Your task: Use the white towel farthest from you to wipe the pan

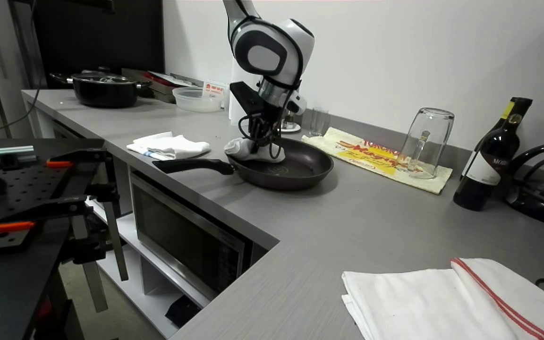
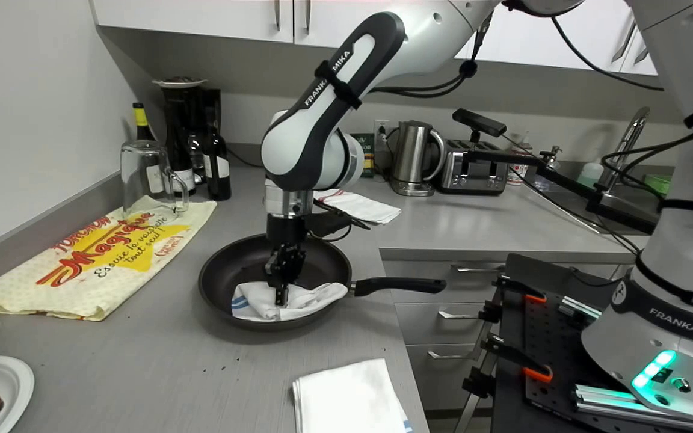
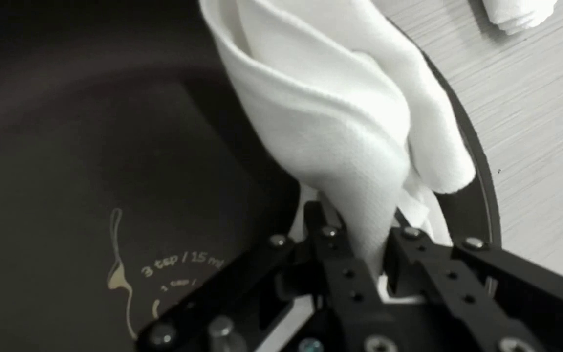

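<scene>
The pincer, its jaws close together, pinched a bunched fold of the white towel, which in an exterior view lay in the near part of the pan on the table. The cloth looked light, limp and unbreakable; its thick middle seemed the surest hold, though loose edges might trail.

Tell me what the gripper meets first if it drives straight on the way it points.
Pointing down, the gripper would most likely meet folds of the white towel it grips, then the pan beneath; how much cloth lies between is hidden.
</scene>
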